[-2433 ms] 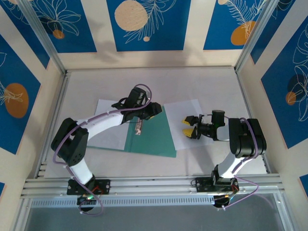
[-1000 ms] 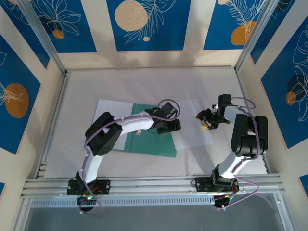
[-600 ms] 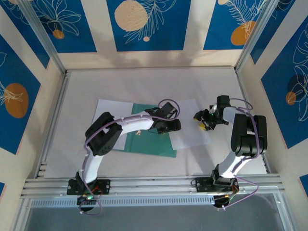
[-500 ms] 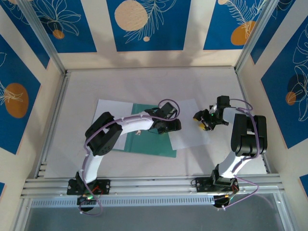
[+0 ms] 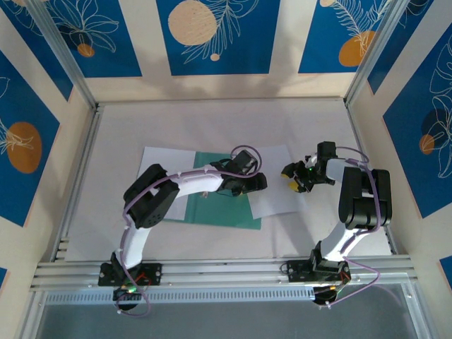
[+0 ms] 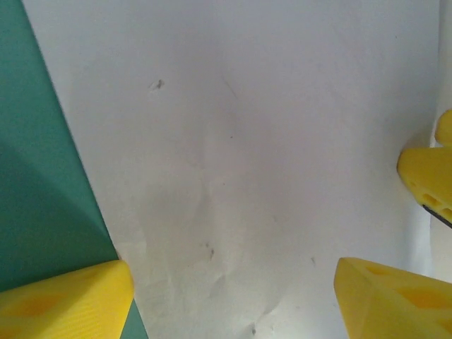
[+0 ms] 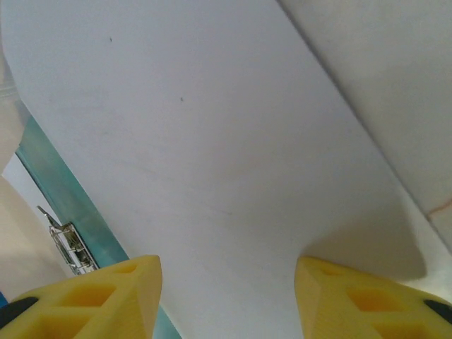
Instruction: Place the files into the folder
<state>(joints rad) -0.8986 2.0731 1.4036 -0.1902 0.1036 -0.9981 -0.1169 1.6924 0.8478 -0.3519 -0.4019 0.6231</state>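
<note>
Partly out of sight under the left arm: the folder.

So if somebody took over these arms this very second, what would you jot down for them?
Left gripper: jaws open, low over the right white sheet, beside the teal folder.
Right gripper: jaws open, over the same sheet near its right edge.
Left white sheet: flat in the open folder, on its left side.
Done: the left sheet is in the folder; the right sheet lies outside it.
Left: get the right sheet into the folder.
</note>
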